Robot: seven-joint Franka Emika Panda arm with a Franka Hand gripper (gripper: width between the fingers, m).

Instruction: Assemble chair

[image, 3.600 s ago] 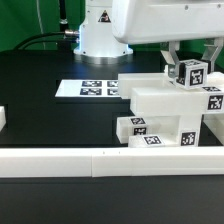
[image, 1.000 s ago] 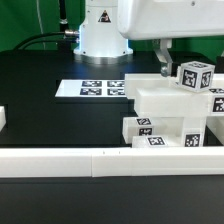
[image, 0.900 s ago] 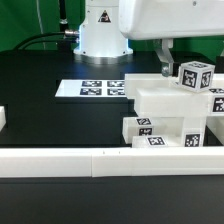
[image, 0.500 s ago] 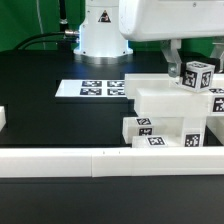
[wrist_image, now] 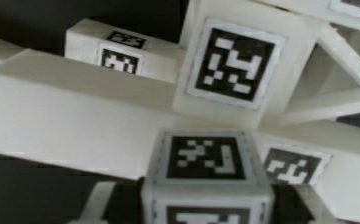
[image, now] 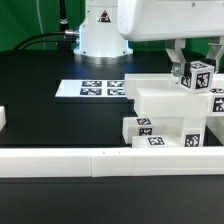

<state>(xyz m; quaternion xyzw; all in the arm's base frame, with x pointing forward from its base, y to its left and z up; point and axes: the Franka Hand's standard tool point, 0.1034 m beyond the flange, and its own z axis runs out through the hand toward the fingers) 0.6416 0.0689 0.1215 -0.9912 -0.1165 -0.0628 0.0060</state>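
Here the jaws are clamped on the small tagged cube, one on each flank, holding it upright at the top of the chair parts. Directly below the jaws, the other chunky white pieces [image: 165, 108] sit stacked on the black tabletop [image: 45, 115]. The marker board [image: 95, 88] lies flat, off to the exterior view's left of the jaws.

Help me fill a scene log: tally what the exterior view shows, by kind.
Gripper: 1
Small tagged cube between its fingers: 1
Stack of other chair parts: 1, pieces inseparable
Marker board: 1
Border rail: 1
White block cut off at the exterior view's left: 1
Robot base: 1
Total: 7
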